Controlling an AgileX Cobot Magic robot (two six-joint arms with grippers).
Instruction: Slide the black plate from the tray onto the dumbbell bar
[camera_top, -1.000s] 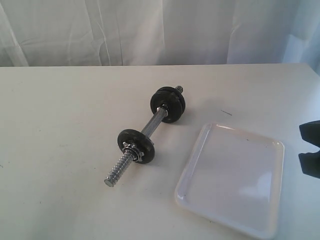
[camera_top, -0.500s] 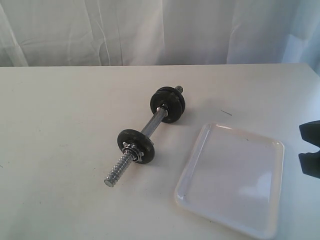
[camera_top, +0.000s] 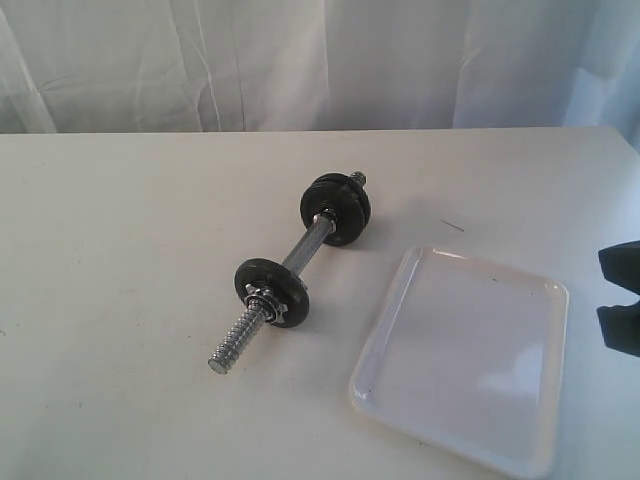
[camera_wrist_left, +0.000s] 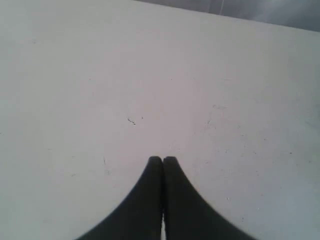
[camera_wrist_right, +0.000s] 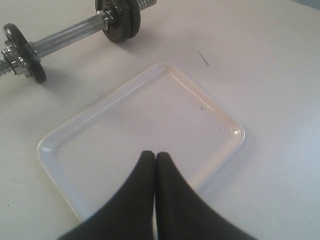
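change: nothing visible has moved since a second ago; the right arm is parked as before, the left is moving.
left gripper (camera_wrist_left: 162, 159): clenched, holding nothing, over bare table (camera_top: 120, 300).
right gripper (camera_wrist_right: 155, 155): clenched, holding nothing, hanging beside the tray (camera_top: 470, 350).
tray: holds no disc.
dumbbell bar (camera_top: 300, 250): lies diagonally beside the tray, not touching it. One disc with a star nut (camera_top: 272, 295) sits at the near threaded end, two discs are pressed together at the far end.
black plate (camera_wrist_right: 133, 20): my read is the outer disc of the far pair. No nut is visible outboard of it, so it's already on the bar.
step: slide looks done. Next is at most seating the disc flush, then retracting.
room: open table all round. Bar can roll, so push only along its axis. Far thread tip is free, tray rim is low.
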